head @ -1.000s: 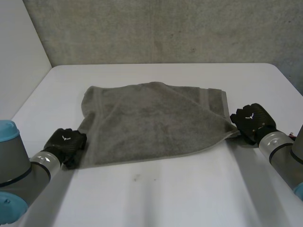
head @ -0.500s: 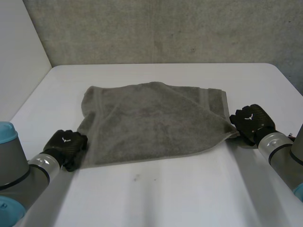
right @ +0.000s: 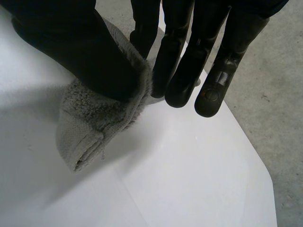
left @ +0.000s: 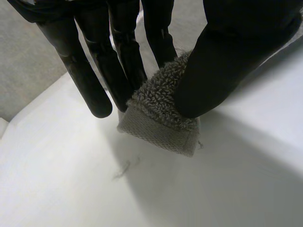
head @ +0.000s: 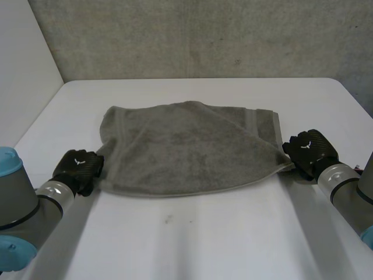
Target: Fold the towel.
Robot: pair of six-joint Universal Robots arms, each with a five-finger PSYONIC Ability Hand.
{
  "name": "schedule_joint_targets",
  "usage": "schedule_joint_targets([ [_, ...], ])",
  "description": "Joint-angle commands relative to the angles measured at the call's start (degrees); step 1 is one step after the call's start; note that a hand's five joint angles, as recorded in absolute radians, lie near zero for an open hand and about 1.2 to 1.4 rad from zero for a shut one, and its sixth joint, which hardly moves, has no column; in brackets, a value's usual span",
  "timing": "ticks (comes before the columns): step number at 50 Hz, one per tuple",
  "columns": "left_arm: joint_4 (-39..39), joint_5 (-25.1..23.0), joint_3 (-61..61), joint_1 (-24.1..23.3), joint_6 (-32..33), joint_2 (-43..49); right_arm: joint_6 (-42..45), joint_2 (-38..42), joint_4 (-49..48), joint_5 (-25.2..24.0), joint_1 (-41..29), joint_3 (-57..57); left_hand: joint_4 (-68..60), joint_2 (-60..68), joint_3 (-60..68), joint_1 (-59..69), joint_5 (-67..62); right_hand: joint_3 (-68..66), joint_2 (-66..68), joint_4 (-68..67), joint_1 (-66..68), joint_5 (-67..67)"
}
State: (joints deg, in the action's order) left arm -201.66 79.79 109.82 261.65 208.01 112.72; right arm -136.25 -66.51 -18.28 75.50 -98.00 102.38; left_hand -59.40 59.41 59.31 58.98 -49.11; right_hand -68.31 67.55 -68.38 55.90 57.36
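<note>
A grey towel point(head: 186, 149) lies across the middle of the white table, folded once with its near edge lifted slightly. My left hand point(head: 78, 168) sits at the towel's near left corner. In the left wrist view that corner point(left: 163, 116) is pinched between my thumb point(left: 227, 56) and fingers point(left: 123, 52). My right hand point(head: 309, 153) is at the towel's near right corner. The right wrist view shows that corner point(right: 94, 127) pinched between thumb point(right: 80, 52) and fingers point(right: 182, 56), its tip hanging below the grip.
The white table point(head: 198, 239) stretches open in front of the towel and behind it. A grey wall stands past the far edge. A concrete floor point(right: 279, 109) lies beyond the table's right edge.
My left hand has closed on the near left corner and drawn it up and back a little. The towel's near edge now sags in more of a curve. The right hand holds still.
</note>
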Motion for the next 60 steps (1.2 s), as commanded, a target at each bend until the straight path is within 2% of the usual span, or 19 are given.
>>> schedule_joint_targets([
  [1,-0.05,-0.08,0.13,-0.17,-0.93,-0.13,0.02,-0.02,0.00,0.08,0.00,0.01,-16.08,16.07,16.17,16.50,-16.37,-11.69,12.45,-11.62,24.10,12.64],
  [2,-0.05,0.01,0.21,-0.17,-0.93,-0.13,0.02,-0.11,0.00,0.08,0.00,-0.07,-20.55,20.54,20.65,20.97,-20.85,-11.69,12.45,-11.62,24.10,12.64],
  [9,0.91,0.45,1.01,-0.70,-0.58,-1.71,0.37,-1.61,2.90,-0.01,0.53,-0.51,-20.60,20.59,20.69,21.02,-20.89,-11.69,12.45,-11.62,24.10,12.64],
  [13,4.33,0.45,3.81,-0.70,-0.32,-8.98,4.04,-6.68,14.45,-0.09,0.79,-2.09,-20.60,20.59,20.69,21.02,-20.89,-11.69,12.45,-11.62,24.10,12.64],
  [14,4.34,0.45,3.82,-0.70,-0.32,-9.01,4.06,-6.70,14.50,-0.09,0.79,-2.10,-20.60,20.59,20.69,21.02,-20.89,-11.69,12.45,-11.62,24.10,12.64],
  [16,8.71,0.45,4.96,-0.61,-0.23,-14.52,10.53,-10.20,27.00,-0.18,3.32,-3.06,-20.60,20.59,20.69,21.02,-20.89,-11.69,12.45,-11.62,24.10,12.64],
  [17,8.74,0.45,4.96,-0.61,-0.23,-14.55,10.56,-10.22,27.07,-0.18,3.34,-3.06,-20.60,20.59,20.69,21.02,-20.89,-11.69,12.45,-11.62,24.10,12.64],
  [19,14.33,0.45,5.31,-0.78,-0.06,-19.36,17.38,-12.84,38.44,-0.10,7.19,-3.33,-20.60,20.59,20.69,21.02,-20.89,-11.69,12.45,-11.62,24.10,12.64],
  [25,22.62,0.01,5.40,-0.52,0.21,-25.36,23.22,-18.13,46.93,-0.36,9.58,-3.77,-20.60,20.59,20.69,21.02,-20.89,-11.69,12.45,-11.62,24.10,12.64],
  [30,24.91,-0.17,5.22,-0.35,1.09,-27.03,23.66,-22.35,46.41,-1.06,10.20,-3.85,-20.60,20.59,20.69,21.02,-20.89,-11.69,12.45,-11.62,24.10,12.64],
  [36,19.55,-0.17,4.08,-0.79,1.17,-23.34,23.22,-20.77,41.31,-1.24,10.11,-3.68,-20.60,20.59,20.69,21.02,-20.89,-11.69,12.45,-11.62,24.10,12.64],
  [38,17.35,-0.08,3.20,-1.05,1.17,-20.00,23.22,-17.95,38.67,-0.89,9.93,-3.94,-20.60,20.59,20.69,21.02,-20.89,-11.69,12.45,-11.62,24.10,12.64],
  [40,14.02,0.45,-0.12,-1.57,1.17,-13.52,23.31,-10.26,33.16,0.08,9.58,-6.13,-20.60,20.59,20.69,21.02,-20.89,-11.69,12.45,-11.62,24.10,12.64],
  [41,14.01,0.45,-0.14,-1.58,1.17,-13.49,23.31,-10.22,33.14,0.08,9.58,-6.14,-20.60,20.59,20.69,21.02,-20.89,-11.69,12.45,-11.62,24.10,12.64],
  [43,11.73,0.62,-4.25,-2.19,1.09,-7.63,22.70,-4.53,28.41,2.00,6.35,-9.72,-20.60,20.59,20.69,21.02,-20.89,-11.69,12.45,-11.62,24.10,12.64],
  [47,10.14,0.80,-9.63,-2.37,0.56,-1.80,21.37,0.94,22.76,4.74,1.93,-14.31,-20.60,20.59,20.69,21.02,-20.89,-11.69,12.45,-11.62,24.10,12.64],
  [49,8.92,0.89,-14.79,-2.37,0.21,2.66,20.50,6.19,15.86,6.49,0.18,-18.25,-20.60,20.59,20.69,21.02,-20.89,-11.69,12.45,-11.62,24.10,12.64],
  [56,5.48,1.59,-25.27,-3.51,-1.11,11.38,20.32,15.80,3.52,7.29,-2.02,-26.18,-20.60,20.59,20.69,21.02,-20.89,-11.69,12.45,-11.62,24.10,12.64],
  [60,5.66,5.27,-32.55,-4.82,-0.94,18.04,20.41,22.63,0.18,7.55,-3.16,-32.84,-20.60,20.59,20.69,21.02,-20.89,-11.69,12.45,-11.62,24.10,12.64],
])
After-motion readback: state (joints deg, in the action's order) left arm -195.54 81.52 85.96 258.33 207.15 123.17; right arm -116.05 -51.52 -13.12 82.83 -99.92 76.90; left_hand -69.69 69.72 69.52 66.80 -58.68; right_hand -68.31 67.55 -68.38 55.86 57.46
